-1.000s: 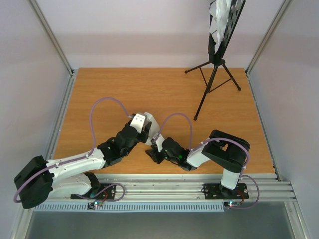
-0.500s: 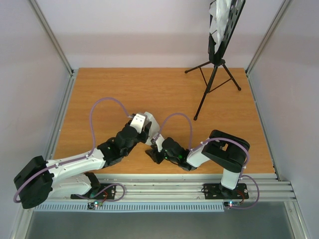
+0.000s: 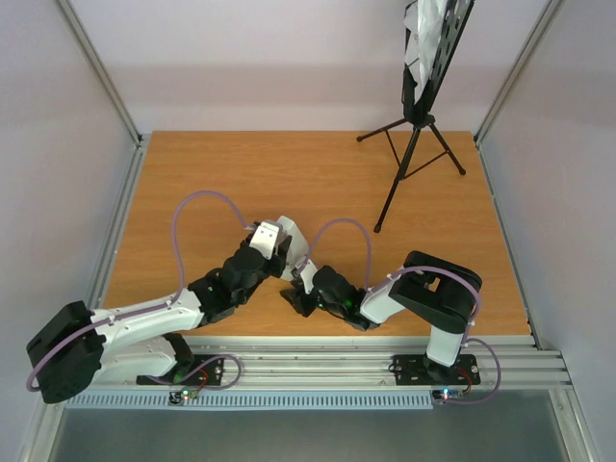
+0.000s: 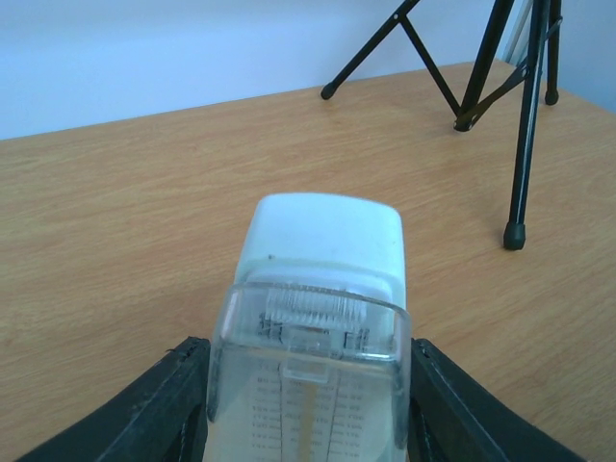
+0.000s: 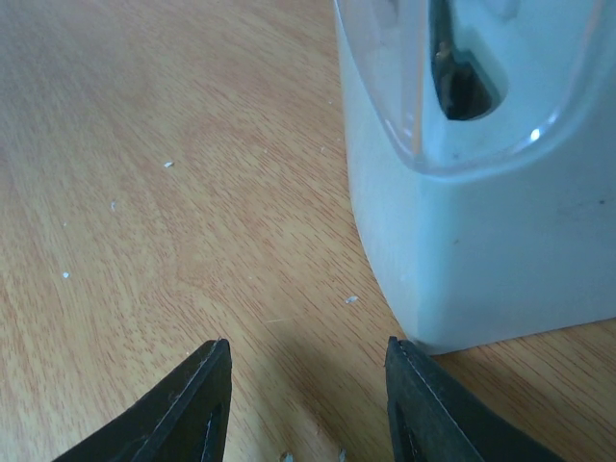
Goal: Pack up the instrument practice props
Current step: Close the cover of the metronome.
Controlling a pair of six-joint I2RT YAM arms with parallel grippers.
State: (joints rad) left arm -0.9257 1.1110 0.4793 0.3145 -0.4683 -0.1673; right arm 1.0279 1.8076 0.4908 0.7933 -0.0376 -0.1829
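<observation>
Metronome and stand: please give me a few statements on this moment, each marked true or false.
1. The left pincer has a finger on each side of the metronome. True.
2. The right pincer holds the metronome. False: it is open and empty, with the metronome just ahead of it.
3. The stand is upright at the far right of the table. True.
4. The sheets lie flat on the table. False: they rest on the stand's desk.
</observation>
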